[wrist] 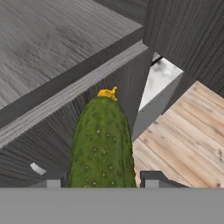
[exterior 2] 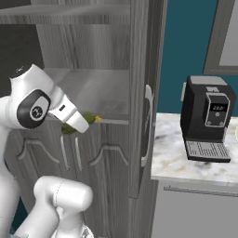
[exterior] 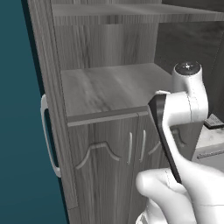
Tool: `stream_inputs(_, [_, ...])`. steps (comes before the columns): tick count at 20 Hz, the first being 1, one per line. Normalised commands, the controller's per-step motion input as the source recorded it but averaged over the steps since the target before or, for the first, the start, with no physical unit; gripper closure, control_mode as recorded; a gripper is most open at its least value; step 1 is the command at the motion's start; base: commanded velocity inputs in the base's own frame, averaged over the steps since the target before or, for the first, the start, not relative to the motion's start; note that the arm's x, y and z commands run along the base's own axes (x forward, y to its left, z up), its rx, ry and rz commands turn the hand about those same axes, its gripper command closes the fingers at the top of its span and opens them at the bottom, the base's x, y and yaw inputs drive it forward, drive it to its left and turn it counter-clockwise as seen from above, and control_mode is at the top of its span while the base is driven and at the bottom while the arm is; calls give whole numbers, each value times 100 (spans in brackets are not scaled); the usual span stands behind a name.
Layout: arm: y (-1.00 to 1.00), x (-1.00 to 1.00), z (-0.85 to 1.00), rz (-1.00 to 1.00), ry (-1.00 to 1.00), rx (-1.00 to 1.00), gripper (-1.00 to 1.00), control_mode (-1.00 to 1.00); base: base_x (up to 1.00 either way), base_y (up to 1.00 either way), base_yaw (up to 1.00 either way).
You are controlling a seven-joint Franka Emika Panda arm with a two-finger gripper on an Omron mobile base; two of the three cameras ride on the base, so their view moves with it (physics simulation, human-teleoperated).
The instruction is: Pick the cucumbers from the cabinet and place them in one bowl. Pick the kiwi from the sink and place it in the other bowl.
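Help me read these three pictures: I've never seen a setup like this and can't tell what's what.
It's a simulated kitchen with a white robot arm on a driving base. Two pictures come from cameras on the base, behind the arm to its left and right; the third looks along its hand. The arm stands before a tall grey cabinet with its upper door swung open, showing a bare shelf. The hand is shut on a dark green cucumber, held just outside the shelf edge; its yellow tip points away from the hand. In the right base view, a black coffee machine stands on the marble counter.
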Motion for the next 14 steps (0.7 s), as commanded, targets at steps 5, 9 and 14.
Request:
stream_inputs(5, [0,-11,-2,0,0,0,100,100,-57,-1,0])
stream_inputs(9, [0,0,0,0,0,0,100,100,-71,0,0])
stream_inputs(14, [0,0,0,0,0,0,100,100,-64,0,0])
